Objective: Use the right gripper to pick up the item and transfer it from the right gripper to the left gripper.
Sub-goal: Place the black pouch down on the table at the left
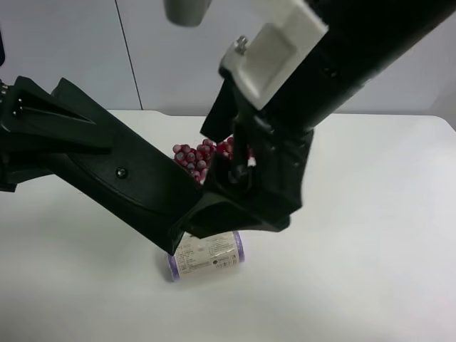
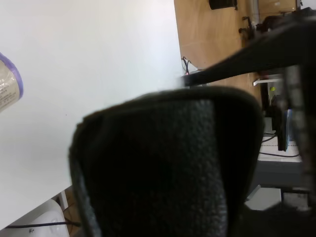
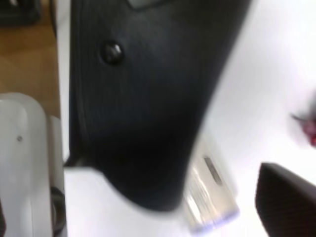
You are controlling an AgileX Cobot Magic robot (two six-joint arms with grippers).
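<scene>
The item (image 1: 135, 185), a flat blackish case with a small snap, hangs slanted above the table. Its upper end is in my left gripper (image 1: 28, 117), at the exterior high view's left, which is shut on it. In the left wrist view its dark grained surface (image 2: 163, 163) fills the lower middle of the picture. My right gripper (image 1: 214, 214), on the thick arm with the white bracket, is at the case's lower end. In the right wrist view the case (image 3: 143, 108) shows its snap, and one of the fingers (image 3: 289, 197) stands apart from it with white table between, so the jaws are open.
A purple-ended labelled roll (image 1: 206, 255) lies on the white table (image 1: 370, 249) right under the case's lower end, also seen as the roll (image 3: 210, 195) and the roll (image 2: 7, 86). A red grape bunch (image 1: 203, 155) sits behind the two arms.
</scene>
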